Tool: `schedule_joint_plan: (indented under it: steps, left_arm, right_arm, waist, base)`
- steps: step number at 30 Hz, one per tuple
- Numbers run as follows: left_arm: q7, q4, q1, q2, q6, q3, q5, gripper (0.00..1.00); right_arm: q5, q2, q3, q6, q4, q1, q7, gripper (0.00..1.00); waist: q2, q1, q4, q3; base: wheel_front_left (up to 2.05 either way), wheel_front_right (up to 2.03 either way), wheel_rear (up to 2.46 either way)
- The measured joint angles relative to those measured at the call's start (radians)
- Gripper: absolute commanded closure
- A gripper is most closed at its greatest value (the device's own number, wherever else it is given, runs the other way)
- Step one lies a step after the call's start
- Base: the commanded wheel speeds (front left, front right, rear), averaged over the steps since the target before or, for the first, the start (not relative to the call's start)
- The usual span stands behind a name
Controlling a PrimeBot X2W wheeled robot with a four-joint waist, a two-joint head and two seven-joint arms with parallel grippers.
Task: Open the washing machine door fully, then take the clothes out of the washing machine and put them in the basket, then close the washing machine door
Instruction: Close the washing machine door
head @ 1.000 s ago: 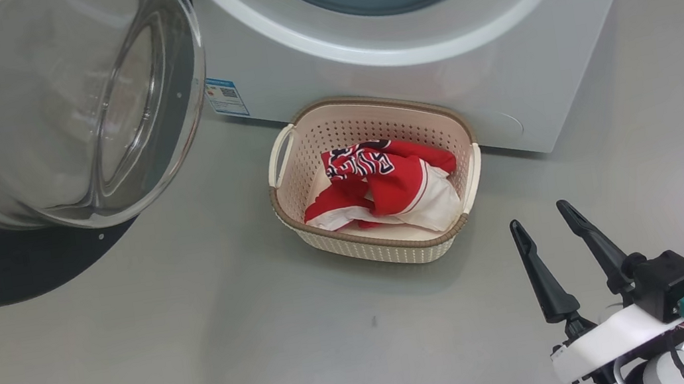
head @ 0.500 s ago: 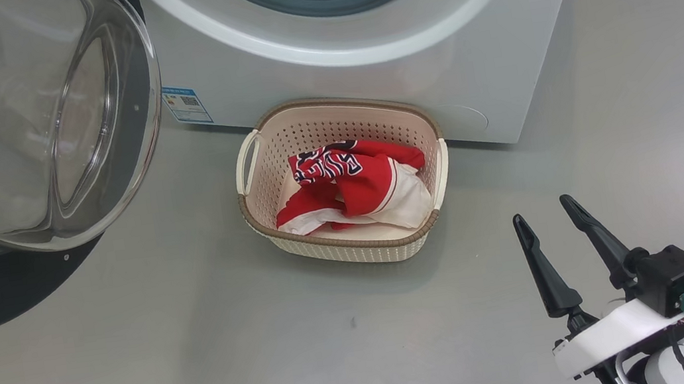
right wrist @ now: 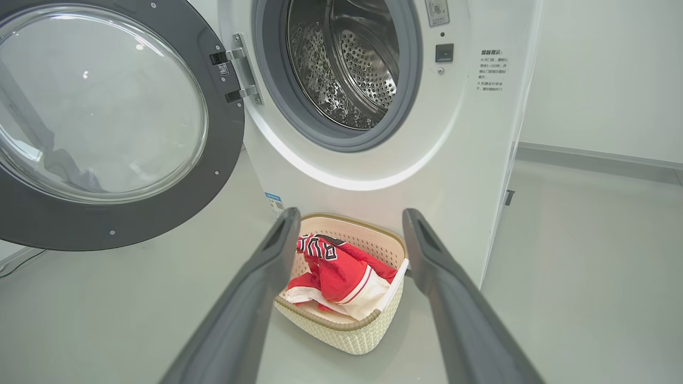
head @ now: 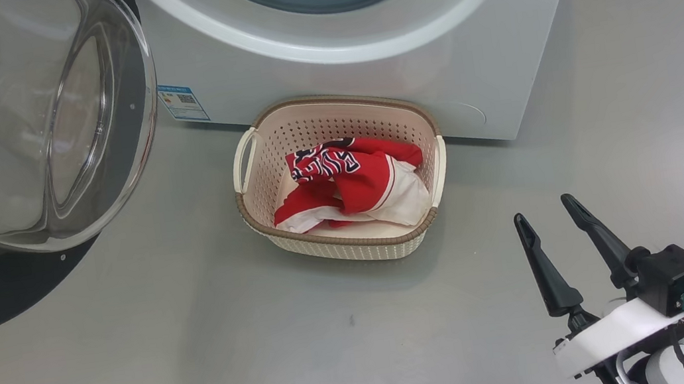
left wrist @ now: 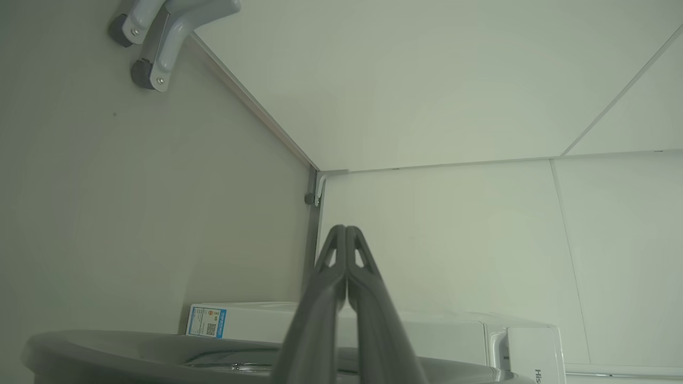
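- One grey floor (head: pixel 205 358) spreads under everything.
- On it stands the washing machine (head: pixel 365 68), white, its grey-ringed mouth uncovered; in the right wrist view the perforated steel drum (right wrist: pixel 347 64) shows through that mouth.
- To the machine's left, the washing machine door (head: pixel 6 132) is swung wide on its hinges. Its black rim and bulging glass bowl face outward, well clear of the mouth.
- Just in front of the machine's lower panel, the basket (head: pixel 351 254) sits upright on the floor, roughly centred below the mouth.
- Inside the basket lie the clothes (head: pixel 354 183), a crumpled red and white heap with black-and-white lettering uppermost.
- At the lower right of the head view, the right gripper (head: pixel 543 209) hangs above the floor. Its two dark fingers are spread apart and hold nothing; it is near the basket but apart from it.
- In its own wrist view, the left gripper (left wrist: pixel 346 229) has its fingers pressed together at the tips with nothing between them, pointing toward a corner of pale wall panels.
- A blue label (head: pixel 183 102) sits at the machine's lower left front.
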State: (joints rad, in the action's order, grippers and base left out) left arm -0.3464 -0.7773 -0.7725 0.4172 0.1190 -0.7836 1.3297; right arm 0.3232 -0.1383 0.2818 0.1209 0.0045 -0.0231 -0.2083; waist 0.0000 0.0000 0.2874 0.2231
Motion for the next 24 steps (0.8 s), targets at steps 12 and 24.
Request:
schedule_joint_plan:
  steps: [12,24]
  left_arm:
    - [-0.131,-0.050,-0.001,0.022,0.000,0.073,-0.004,1.00]
    - [-0.222,-0.061,-0.002,0.004,-0.040,0.109,0.005,1.00]
  right_arm:
    - [0.000,0.005,0.000,0.000,0.001,0.005,-0.008,0.00]
    - [0.002,0.007,-0.008,0.000,0.009,0.009,-0.014,0.00]
  waist:
    - [0.0000,0.0000,0.001,0.004]
    - [0.0000,0.0000,0.004,-0.007]
  base:
    - [0.00,0.00,0.00]
    - [0.00,0.00,0.00]
